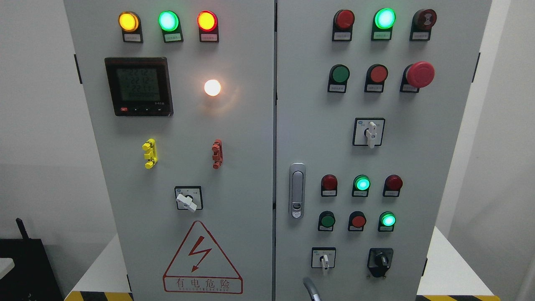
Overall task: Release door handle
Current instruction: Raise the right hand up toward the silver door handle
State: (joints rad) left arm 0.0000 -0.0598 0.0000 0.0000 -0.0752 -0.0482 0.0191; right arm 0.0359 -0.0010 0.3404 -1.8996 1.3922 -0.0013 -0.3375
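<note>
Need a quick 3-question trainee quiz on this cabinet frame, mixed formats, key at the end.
1. True or false: a robot hand is gripping the door handle on the right door.
2. Multiple choice: the top row of the left door shows three lit lamps. From left to right they are A) amber, green, red-amber B) green, green, red C) red, amber, green.
3. Fill in: the large mushroom-shaped emergency stop button is coloured ____.

Key: 1 false, no hand is on the handle and only a curved grey piece shows at the bottom edge; 2 A; 3 red.
</note>
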